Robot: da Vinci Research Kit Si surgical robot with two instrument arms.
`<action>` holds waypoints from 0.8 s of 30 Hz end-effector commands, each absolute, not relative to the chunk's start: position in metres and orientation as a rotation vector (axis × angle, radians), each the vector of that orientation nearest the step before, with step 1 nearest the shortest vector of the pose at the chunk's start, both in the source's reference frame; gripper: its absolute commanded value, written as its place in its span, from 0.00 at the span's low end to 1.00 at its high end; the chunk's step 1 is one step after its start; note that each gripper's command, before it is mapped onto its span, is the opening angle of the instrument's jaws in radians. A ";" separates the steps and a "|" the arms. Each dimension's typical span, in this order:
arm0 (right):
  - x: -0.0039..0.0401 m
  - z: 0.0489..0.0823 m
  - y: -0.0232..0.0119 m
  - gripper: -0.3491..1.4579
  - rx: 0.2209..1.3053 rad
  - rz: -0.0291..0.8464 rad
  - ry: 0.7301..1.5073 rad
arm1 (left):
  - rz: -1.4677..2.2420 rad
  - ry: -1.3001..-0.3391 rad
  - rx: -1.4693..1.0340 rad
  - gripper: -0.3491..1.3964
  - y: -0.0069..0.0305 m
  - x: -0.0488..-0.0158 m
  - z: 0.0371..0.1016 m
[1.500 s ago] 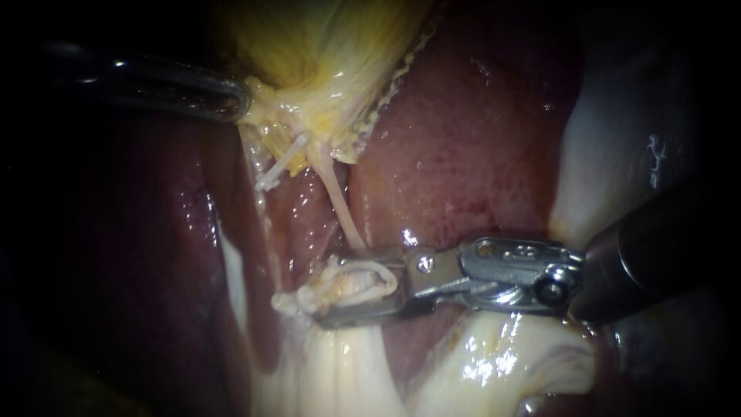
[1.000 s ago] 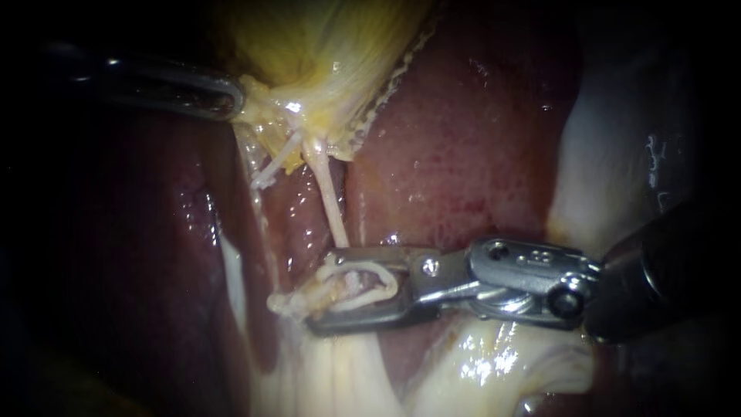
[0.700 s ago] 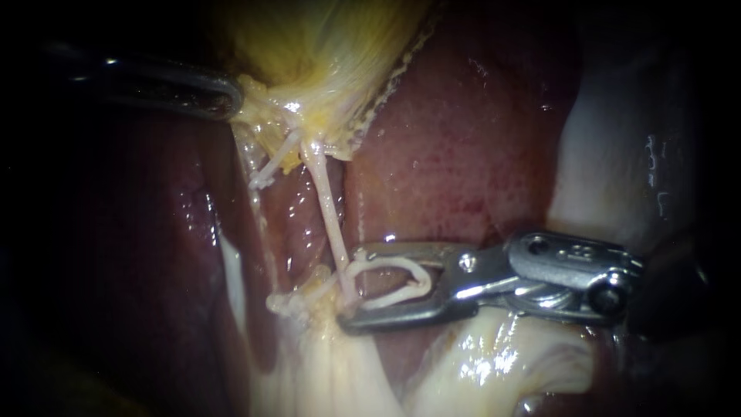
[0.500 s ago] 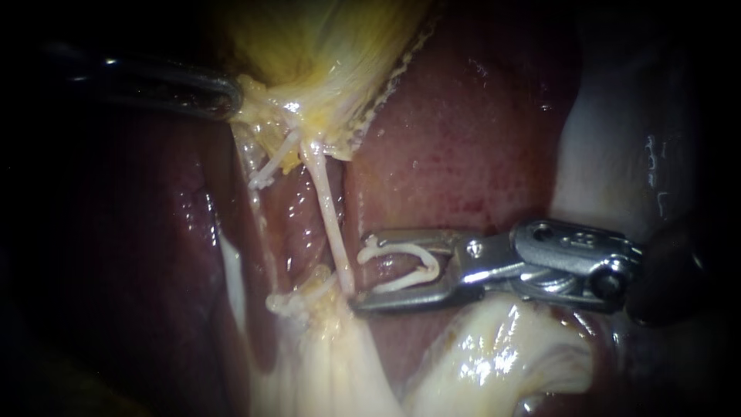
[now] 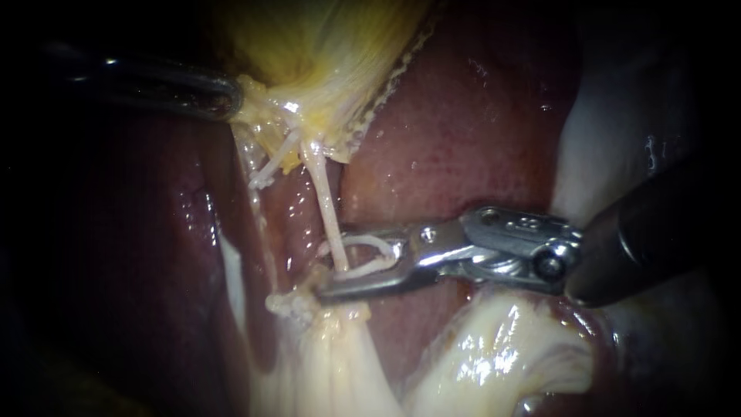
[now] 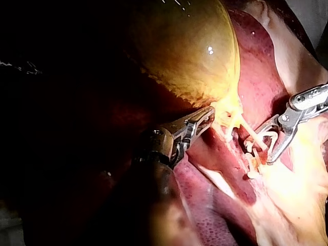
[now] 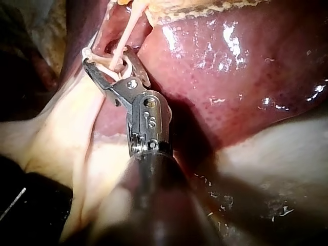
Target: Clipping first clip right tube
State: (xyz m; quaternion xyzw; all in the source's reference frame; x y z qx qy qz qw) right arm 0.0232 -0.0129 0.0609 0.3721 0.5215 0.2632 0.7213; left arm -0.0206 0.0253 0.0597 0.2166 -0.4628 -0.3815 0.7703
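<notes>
The yellow gallbladder (image 5: 324, 46) tapers down into two thin pale tubes. The right tube (image 5: 326, 202) runs down and passes through the white clip (image 5: 363, 256) held in my right instrument (image 5: 330, 262), whose jaws stand one on each side of it. In the right wrist view the same jaws (image 7: 107, 56) straddle the tube (image 7: 125, 36). The shorter left tube (image 5: 272, 161) lies apart from the clip. At the gallbladder's neck, my left instrument (image 5: 228, 99) is shut on tissue; its jaws (image 6: 207, 117) pinch the yellow edge there.
Dark red liver (image 5: 455, 139) lies behind and right of the tubes. Pale glistening tissue (image 5: 494, 355) bulges under the right instrument's shaft (image 5: 656, 239). A knot of white tissue (image 5: 289, 303) sits at the tubes' lower end.
My right instrument pulled back to the right off the tube, then came left again; its clip now spans the right tube and the jaws stand closer together. The left instrument has held still.
</notes>
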 end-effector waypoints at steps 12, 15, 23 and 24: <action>0.0236 0.0571 -0.0152 0.46 0.986 0.566 1.283 | -0.827 -1.003 0.469 0.00 0.0253 -0.0205 0.0598; 0.0237 0.0565 -0.0156 0.45 1.001 0.547 1.281 | -0.827 -1.003 0.469 0.00 0.0253 -0.0205 0.0598; 0.0238 0.0573 -0.0150 0.33 1.032 0.546 1.266 | -0.827 -1.003 0.469 0.00 0.0253 -0.0205 0.0599; 0.0238 0.0575 -0.0149 0.33 1.024 0.554 1.267 | -0.827 -1.003 0.469 0.00 0.0253 -0.0205 0.0599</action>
